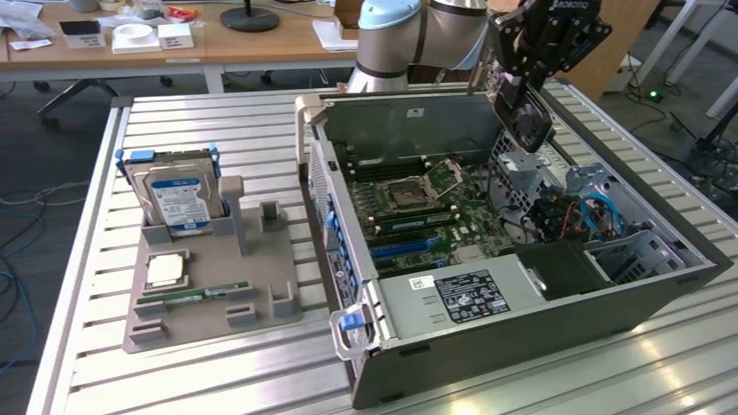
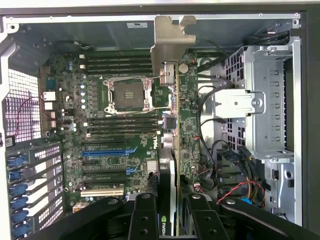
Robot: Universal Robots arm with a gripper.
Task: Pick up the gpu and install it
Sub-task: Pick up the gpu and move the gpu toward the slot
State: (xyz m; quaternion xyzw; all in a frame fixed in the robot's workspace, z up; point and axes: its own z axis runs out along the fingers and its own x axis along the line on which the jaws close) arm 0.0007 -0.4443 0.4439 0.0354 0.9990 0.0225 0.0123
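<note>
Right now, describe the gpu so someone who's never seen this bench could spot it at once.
Find the open computer case. Above its far side the gripper holds the gpu: a dark card with a round fan, hanging in the air, unlike the labelled hard drive standing beside the case.

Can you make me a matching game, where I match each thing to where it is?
1. dark flat gpu card with a silvery bracket
2. silver hard drive with a blue-white label
3. slim green memory stick

A. standing upright in the grey plastic holder
B. lying lengthwise on that holder
C. gripped by the black robot hand above the open grey computer case

Pairs: 1-C, 2-A, 3-B
</note>
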